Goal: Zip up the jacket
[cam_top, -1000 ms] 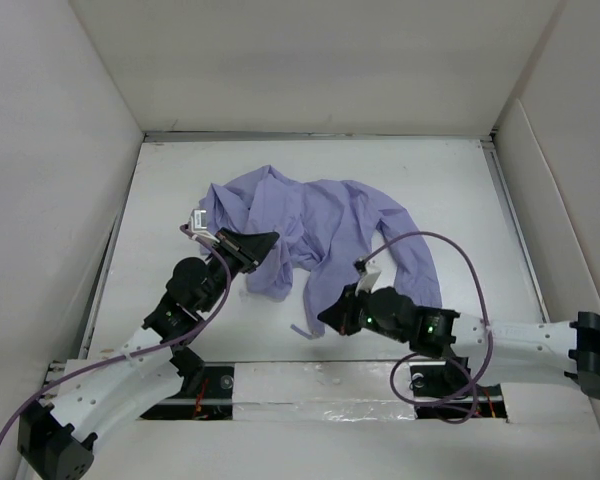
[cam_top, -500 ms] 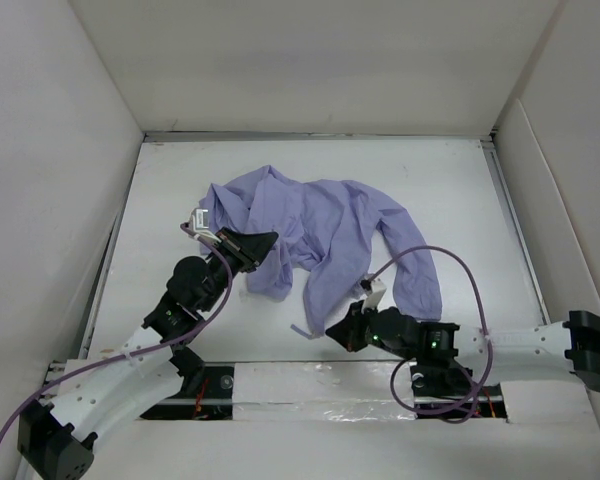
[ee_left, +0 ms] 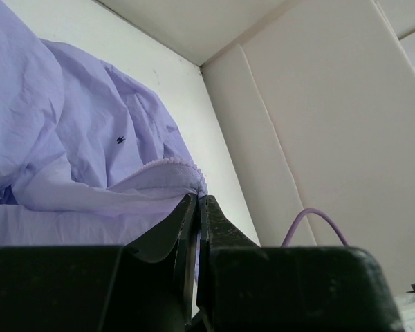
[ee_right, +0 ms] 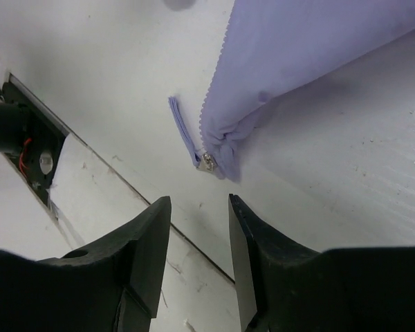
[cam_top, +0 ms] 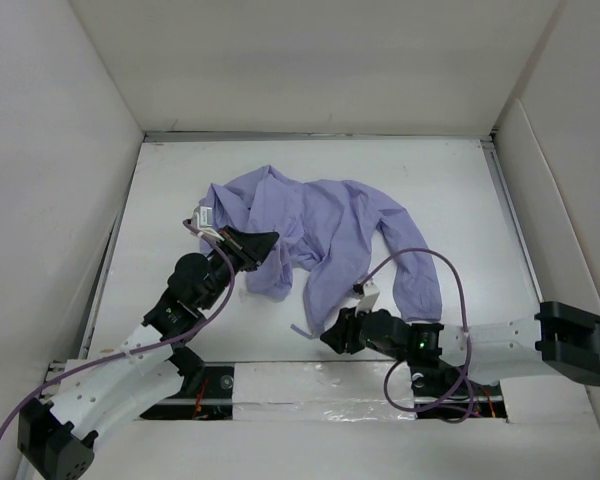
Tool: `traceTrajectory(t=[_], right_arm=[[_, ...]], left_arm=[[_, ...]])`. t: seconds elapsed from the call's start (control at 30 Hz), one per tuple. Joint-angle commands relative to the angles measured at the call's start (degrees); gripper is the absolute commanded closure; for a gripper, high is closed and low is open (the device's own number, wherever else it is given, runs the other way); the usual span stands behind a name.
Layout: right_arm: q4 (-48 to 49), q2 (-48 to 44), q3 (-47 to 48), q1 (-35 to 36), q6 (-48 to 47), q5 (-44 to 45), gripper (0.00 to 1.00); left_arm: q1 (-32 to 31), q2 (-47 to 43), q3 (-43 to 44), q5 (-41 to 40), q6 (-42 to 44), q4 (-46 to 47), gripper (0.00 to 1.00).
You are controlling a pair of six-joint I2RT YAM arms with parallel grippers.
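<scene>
The jacket (cam_top: pixel 325 220) lies crumpled on the table (cam_top: pixel 460 190), spread across the middle, with one tail reaching the near edge. The left gripper (cam_top: pixel 264 242) is pinched tight on a toothed front edge. The right gripper (cam_top: pixel 330 335) hangs empty with its jaws partly apart, just short of the small metal slider (ee_right: pixel 208 161) at that tail; it should close squarely on the slider, not the surrounding cloth. Folds hide the rest of the zip, so I cannot tell where the mating half runs.
</scene>
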Motion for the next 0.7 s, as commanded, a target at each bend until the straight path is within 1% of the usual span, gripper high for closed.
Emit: traceTrajectory(t=[0.0, 0.03, 0.2, 0.33, 0.47, 0.67], right_arm=[[8.1, 0.3, -1.8, -1.8, -0.2, 0.3, 0.55], [9.9, 0.7, -2.4, -2.9, -0.5, -0.4, 0.54], [10.3, 6.3, -0.2, -4.6, -3.0, -4.1, 0.54], [13.3, 8.5, -0.5, -5.7, -3.0, -4.6, 0.54], [15.5, 10.4, -0.5, -6.2, -3.5, -7.1, 0.55], [16.7, 12.9, 0.1, -6.8, -3.5, -7.1, 0.6]], left_arm=[[0.3, -0.5, 2.3, 1.0, 1.6, 1.5, 1.0], [0.3, -0.4, 2.3, 1.2, 1.7, 1.4, 1.0], [0.3, 0.3, 2.0, 1.8, 1.5, 1.9, 1.0], [0.3, 0.0, 1.9, 2.0, 1.6, 1.7, 1.0], [0.3, 0.0, 1.9, 2.0, 1.8, 1.5, 1.0], [0.3, 0.2, 2.0, 2.0, 1.8, 1.6, 1.0]])
